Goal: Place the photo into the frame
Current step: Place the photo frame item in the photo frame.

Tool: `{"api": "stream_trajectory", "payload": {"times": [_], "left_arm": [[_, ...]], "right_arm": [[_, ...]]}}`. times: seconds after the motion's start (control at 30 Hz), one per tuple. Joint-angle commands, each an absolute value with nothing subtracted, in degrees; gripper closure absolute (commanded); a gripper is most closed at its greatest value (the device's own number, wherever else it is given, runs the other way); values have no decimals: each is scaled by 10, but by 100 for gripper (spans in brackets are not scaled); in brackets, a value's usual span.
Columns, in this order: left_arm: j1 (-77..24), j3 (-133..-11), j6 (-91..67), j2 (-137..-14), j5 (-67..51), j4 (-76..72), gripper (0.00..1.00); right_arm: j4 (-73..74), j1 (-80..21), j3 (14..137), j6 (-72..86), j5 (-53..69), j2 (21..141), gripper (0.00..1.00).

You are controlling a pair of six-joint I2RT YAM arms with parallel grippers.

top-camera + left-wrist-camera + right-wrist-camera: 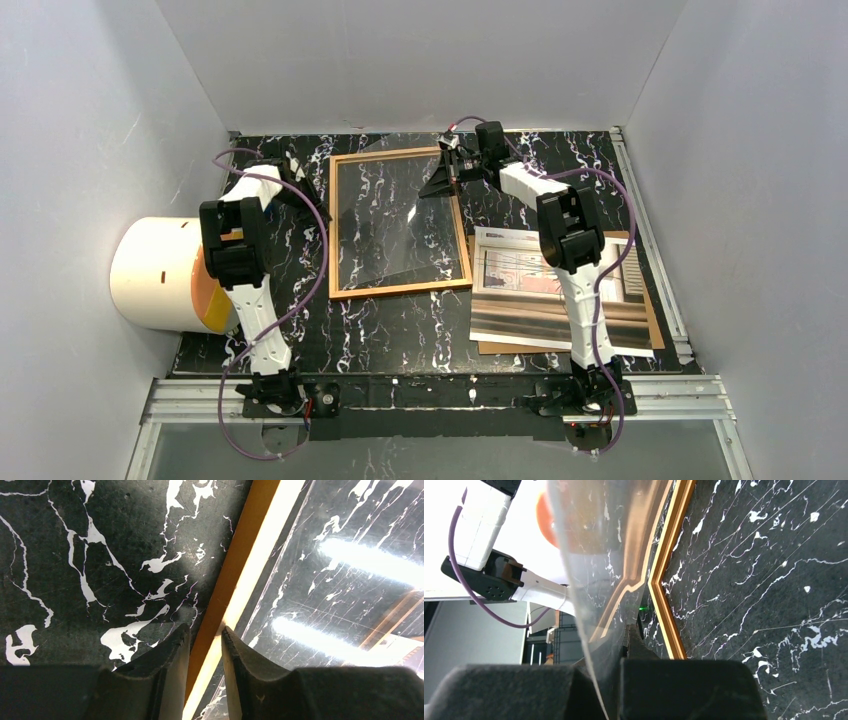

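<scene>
The orange-brown frame (400,289) lies flat in the middle of the dark marble table. My left gripper (297,188) is at its left rail. In the left wrist view the gripper (204,630) has its fingers pressed on either side of that rail (240,555). My right gripper (450,165) is at the frame's far right corner, shut on the clear pane (589,555), which is tilted up out of the frame (669,555). The pane's edge runs between the fingers of the right gripper (624,640). The photo (520,290) lies face up to the right of the frame, partly under the right arm.
A plain brown backing board (655,320) lies under the photo. A white cylinder with an orange end (160,275) lies at the table's left edge beside the left arm. White walls enclose the table on three sides.
</scene>
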State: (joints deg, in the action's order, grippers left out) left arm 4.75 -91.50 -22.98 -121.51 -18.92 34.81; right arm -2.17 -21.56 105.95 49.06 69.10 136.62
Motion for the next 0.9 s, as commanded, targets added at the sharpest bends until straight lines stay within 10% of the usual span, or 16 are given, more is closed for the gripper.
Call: {"api": "stream_trajectory", "payload": {"times": [0.0, 0.87], "left_arm": [[46, -923, -219, -1227, -184, 369, 72], [45, -932, -217, -1246, -180, 382, 74]], "right_arm": [[23, -220, 1109, 440, 696, 1388, 99], [153, -221, 1168, 336, 629, 1436, 99]]}}
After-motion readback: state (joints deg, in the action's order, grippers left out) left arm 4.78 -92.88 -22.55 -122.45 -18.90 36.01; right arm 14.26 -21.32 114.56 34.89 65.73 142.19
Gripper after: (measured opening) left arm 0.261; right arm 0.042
